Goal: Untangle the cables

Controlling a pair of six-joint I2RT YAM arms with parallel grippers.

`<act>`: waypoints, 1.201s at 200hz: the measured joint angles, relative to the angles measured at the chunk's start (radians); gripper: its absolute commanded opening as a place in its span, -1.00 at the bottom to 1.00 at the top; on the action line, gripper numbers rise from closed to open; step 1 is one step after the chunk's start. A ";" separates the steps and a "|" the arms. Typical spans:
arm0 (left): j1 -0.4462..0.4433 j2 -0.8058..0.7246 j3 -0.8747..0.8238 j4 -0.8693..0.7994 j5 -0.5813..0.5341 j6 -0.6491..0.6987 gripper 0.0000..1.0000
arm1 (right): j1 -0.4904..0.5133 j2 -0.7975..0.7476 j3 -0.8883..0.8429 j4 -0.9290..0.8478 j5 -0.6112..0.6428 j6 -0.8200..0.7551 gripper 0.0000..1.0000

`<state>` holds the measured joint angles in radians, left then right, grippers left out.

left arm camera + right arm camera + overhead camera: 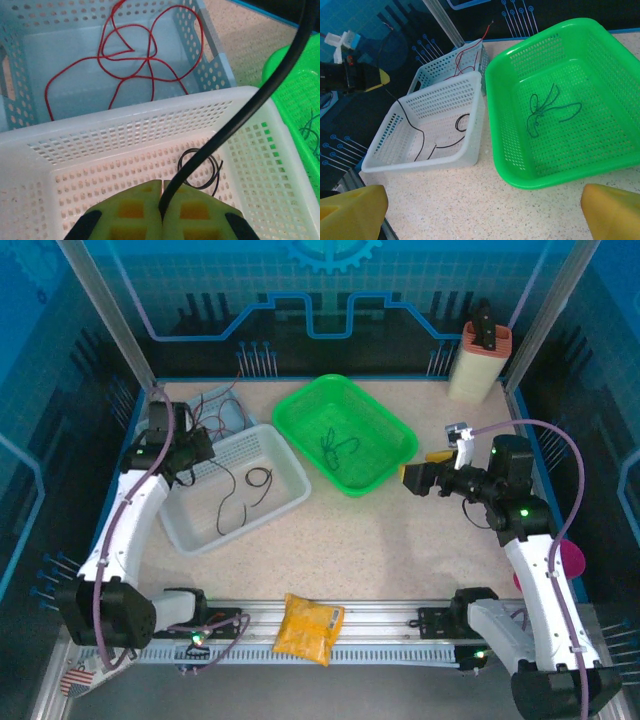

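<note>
My left gripper (161, 214) is pressed together, pinching the black cable (240, 115), which runs from the pinch up and to the right above the white basket (125, 127). Beyond it, a red cable (135, 55) loops in the pale blue basket (30, 75). My right gripper (482, 212) is spread wide over the speckled table (460, 200), facing a green cable (545, 112) in the green basket (510, 150)

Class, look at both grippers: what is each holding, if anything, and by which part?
Left gripper pinches the thin black cable; whether at its end cannot be told. Right gripper is open, holding nothing.
</note>
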<state>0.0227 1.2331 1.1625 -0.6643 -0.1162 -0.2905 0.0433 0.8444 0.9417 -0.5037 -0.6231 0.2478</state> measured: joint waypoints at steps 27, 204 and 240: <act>0.008 0.018 -0.002 0.012 0.032 0.000 0.98 | 0.000 -0.003 0.000 0.000 -0.006 0.000 0.99; 0.491 -0.064 -0.024 -0.067 0.085 -0.073 0.98 | 0.128 0.232 0.064 0.035 0.153 0.080 0.96; 0.533 0.092 -0.004 -0.008 0.111 -0.093 0.98 | 0.135 0.329 0.068 0.085 0.204 0.173 0.93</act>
<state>0.5560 1.3251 1.1584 -0.6724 -0.0055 -0.3832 0.1780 1.1736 1.0096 -0.4187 -0.4187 0.4210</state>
